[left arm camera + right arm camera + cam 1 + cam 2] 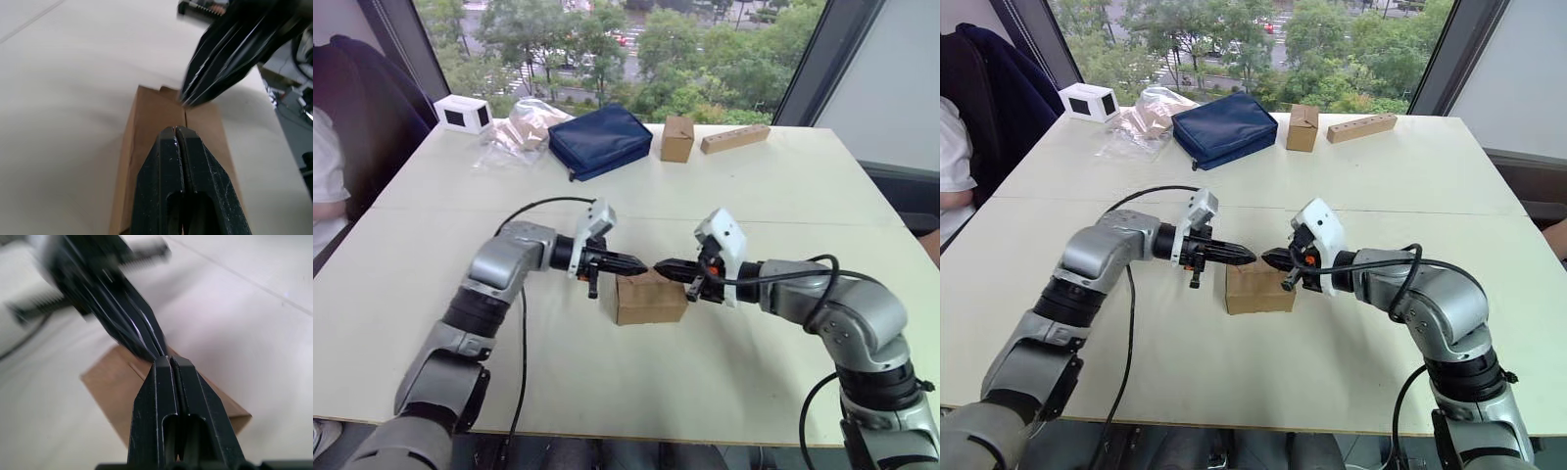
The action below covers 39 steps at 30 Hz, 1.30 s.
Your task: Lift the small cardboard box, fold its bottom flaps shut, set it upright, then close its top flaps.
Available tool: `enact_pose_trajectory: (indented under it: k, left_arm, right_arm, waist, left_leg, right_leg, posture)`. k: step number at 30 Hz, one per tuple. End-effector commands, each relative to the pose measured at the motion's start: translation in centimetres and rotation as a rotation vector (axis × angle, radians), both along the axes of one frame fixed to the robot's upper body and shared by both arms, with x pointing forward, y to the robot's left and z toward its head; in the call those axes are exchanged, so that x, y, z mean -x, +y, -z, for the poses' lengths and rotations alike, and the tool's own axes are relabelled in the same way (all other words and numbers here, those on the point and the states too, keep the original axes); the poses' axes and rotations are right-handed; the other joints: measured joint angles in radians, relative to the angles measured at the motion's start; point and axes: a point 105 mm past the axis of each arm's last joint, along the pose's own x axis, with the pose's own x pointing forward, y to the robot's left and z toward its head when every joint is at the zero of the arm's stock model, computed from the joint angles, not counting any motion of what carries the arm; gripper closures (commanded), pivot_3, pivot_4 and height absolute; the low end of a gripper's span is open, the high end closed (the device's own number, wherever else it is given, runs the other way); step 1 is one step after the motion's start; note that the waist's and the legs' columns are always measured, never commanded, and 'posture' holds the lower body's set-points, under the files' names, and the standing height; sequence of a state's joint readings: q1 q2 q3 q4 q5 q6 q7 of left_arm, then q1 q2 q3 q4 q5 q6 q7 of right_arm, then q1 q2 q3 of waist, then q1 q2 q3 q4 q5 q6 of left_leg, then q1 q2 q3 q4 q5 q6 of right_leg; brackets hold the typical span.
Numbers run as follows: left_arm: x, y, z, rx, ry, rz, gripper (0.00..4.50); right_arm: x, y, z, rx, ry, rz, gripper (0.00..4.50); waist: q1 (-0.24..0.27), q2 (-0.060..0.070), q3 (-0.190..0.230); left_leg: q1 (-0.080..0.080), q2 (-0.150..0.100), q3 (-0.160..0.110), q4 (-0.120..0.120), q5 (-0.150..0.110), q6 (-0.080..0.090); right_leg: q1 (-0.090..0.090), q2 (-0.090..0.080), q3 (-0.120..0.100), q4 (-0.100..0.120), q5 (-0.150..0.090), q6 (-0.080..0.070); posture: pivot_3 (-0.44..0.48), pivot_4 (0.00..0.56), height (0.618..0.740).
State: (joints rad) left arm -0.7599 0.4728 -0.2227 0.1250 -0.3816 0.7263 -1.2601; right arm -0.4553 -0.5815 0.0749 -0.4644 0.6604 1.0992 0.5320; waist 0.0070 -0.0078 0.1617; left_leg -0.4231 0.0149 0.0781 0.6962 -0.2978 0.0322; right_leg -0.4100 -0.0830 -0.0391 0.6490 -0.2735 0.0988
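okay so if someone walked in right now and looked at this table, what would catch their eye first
Most likely the two grippers, left gripper and right gripper, meeting tip to tip with fingers shut, just above the small cardboard box near the table's front middle, its top flaps lying closed. After that, the dark blue pouch at the far edge, with a smaller brown box and a wooden block beside it.
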Motion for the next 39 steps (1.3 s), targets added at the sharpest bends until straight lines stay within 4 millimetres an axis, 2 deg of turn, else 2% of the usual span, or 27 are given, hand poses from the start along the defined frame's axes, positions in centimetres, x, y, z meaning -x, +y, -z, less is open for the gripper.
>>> enact_pose_trajectory:
  k: [1,4,7,9,13,17,20,24,28,32,39]
  left_arm:
    - [0.9,-0.1,2.1,-0.046,0.03,0.01,4.49]
    - [1.1,0.1,3.7,-0.089,0.045,0.001,4.49]
    - [0.9,0.3,4.0,-0.099,0.044,-0.014,4.49]
    - [0.6,0.3,3.2,-0.075,0.038,-0.029,4.49]
    - [0.2,0.3,-0.6,0.037,-0.001,-0.051,4.49]
    - [0.8,1.1,-3.9,0.097,-0.074,-0.059,4.49]
    - [0.8,2.0,-5.0,0.099,-0.107,-0.118,4.49]
    - [1.8,4.3,-5.7,0.082,-0.167,-0.176,4.49]
    - [3.3,6.4,-5.4,0.044,-0.173,-0.223,4.49]
    - [5.0,8.2,-3.6,-0.005,-0.158,-0.255,4.49]
    - [7.2,11.6,-1.8,-0.096,-0.075,-0.281,4.49]
  right_arm:
    - [0.0,-0.1,1.4,0.036,0.001,-0.006,4.5]
    - [0.2,-0.2,2.2,0.058,0.013,-0.012,4.5]
    - [0.1,-0.3,2.0,0.059,0.001,-0.012,4.5]
    - [0.0,-0.3,1.3,0.045,-0.016,-0.012,4.5]
    - [0.1,-0.1,-2.6,-0.034,-0.102,-0.021,4.5]
    - [1.3,-0.9,-5.8,-0.061,-0.179,-0.04,4.5]
    - [2.4,-1.8,-6.5,-0.026,-0.213,-0.052,4.5]
    - [3.9,-3.7,-6.7,0.057,-0.218,-0.056,4.5]
    - [5.1,-6.0,-6.6,0.153,-0.224,-0.04,4.5]
    - [6.4,-7.7,-6.5,0.229,-0.222,-0.056,4.5]
    - [8.1,-9.3,-6.3,0.259,-0.156,-0.076,4.5]
  waist:
    - [0.001,0.0,0.0]
    - [0.004,-0.001,0.0]
    - [0.003,0.0,-0.001]
    - [0.002,0.0,-0.001]
    - [0.002,0.0,0.0]
    - [0.002,0.0,0.0]
    - [0.004,0.0,0.0]
    - [0.002,0.0,0.0]
    - [0.0,0.0,0.0]
    - [0.0,0.0,0.0]
    - [0.003,0.0,0.001]
  left_leg:
    - [0.0,0.0,0.0,0.0,0.0,0.0]
    - [0.0,0.0,0.0,0.0,0.0,0.0]
    - [0.002,0.0,0.0,0.0,0.0,0.0]
    - [0.003,0.0,0.0,0.0,0.0,0.0]
    - [0.002,0.0,0.0,0.0,0.0,0.0]
    - [0.0,0.001,0.0,0.0,0.0,0.0]
    - [-0.001,0.0,0.0,-0.001,0.0,0.0]
    - [0.0,0.0,0.0,-0.001,0.0,0.0]
    - [0.0,0.0,0.0,-0.002,0.0,-0.001]
    - [0.001,0.0,0.0,-0.003,0.0,-0.001]
    - [0.004,0.0,0.0,-0.006,0.001,-0.003]
  right_leg:
    - [0.0,0.0,0.0,0.0,0.0,0.0]
    - [0.001,0.0,0.0,0.0,0.0,0.0]
    - [0.002,0.0,0.0,0.0,0.0,0.0]
    - [0.002,0.0,0.0,0.0,0.0,0.0]
    - [0.002,0.0,0.0,0.0,0.0,0.0]
    - [-0.001,-0.002,0.0,0.0,0.0,0.0]
    - [-0.001,-0.003,0.0,0.0,0.0,0.0]
    - [0.0,-0.005,0.0,-0.002,0.0,0.0]
    - [0.0,-0.005,0.0,-0.002,0.0,0.0]
    - [0.001,-0.006,0.0,-0.003,0.0,-0.001]
    - [0.002,-0.008,0.0,-0.005,-0.003,-0.005]
  posture:
    - [0.0,0.15,0.74]
    - [0.0,0.15,0.74]
    - [0.0,0.15,0.74]
    - [0.0,0.15,0.74]
    - [0.0,0.15,0.74]
    - [0.0,0.15,0.74]
    - [0.0,0.15,0.74]
    - [0.0,0.15,0.74]
    - [0.0,0.15,0.74]
    - [0.0,0.15,0.74]
    - [0.0,0.15,0.74]
